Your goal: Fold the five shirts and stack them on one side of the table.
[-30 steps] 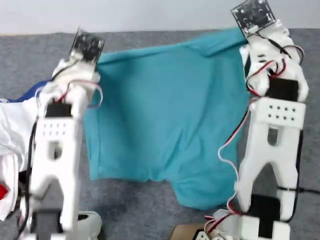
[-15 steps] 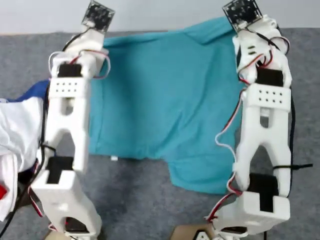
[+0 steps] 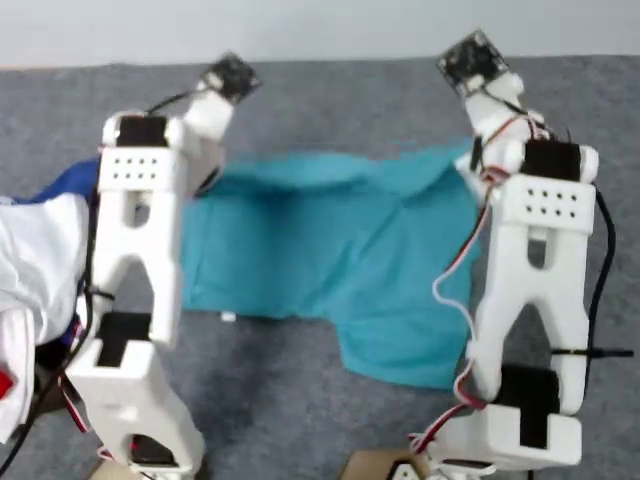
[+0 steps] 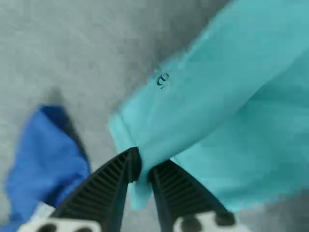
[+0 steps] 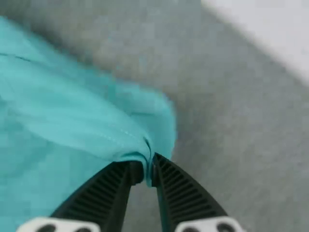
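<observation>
left gripper [image 4: 143, 166] and right gripper [image 5: 148, 170] each pinch a far corner of the teal shirt [image 3: 330, 250], blue shirt [image 4: 43, 154] just beside it

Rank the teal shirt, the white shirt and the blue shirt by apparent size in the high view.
1. teal shirt, largest.
2. white shirt, cut off at the picture's edge.
3. blue shirt, smallest, mostly covered, so true size unsure.

Robotics test bench, grey felt table [image 3: 340, 105], bare-wired white arm [image 3: 540, 235]
</observation>
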Controlling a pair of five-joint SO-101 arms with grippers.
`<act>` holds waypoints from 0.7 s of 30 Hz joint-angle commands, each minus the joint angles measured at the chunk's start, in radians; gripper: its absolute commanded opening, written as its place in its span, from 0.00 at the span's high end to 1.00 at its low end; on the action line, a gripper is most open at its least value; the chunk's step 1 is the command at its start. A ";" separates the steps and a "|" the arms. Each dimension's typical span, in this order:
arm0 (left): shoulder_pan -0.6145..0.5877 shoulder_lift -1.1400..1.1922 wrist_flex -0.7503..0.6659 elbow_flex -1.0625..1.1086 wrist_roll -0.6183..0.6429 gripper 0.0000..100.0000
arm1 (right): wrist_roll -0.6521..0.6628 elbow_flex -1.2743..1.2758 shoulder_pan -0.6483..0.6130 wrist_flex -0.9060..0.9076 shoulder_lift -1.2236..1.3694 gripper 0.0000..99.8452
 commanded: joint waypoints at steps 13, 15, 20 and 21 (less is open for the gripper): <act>0.000 -0.003 0.230 0.116 -0.199 0.99 | 0.003 0.038 -0.090 0.510 -0.104 0.99; -0.002 -0.003 0.230 0.168 -0.236 0.98 | 0.003 0.120 -0.110 0.510 -0.139 0.99; -0.023 -0.003 0.227 0.239 -0.287 0.97 | 0.003 0.296 -0.116 0.509 -0.243 0.99; -0.032 -0.003 0.227 0.239 -0.296 0.97 | 0.003 0.324 -0.116 0.509 -0.263 0.99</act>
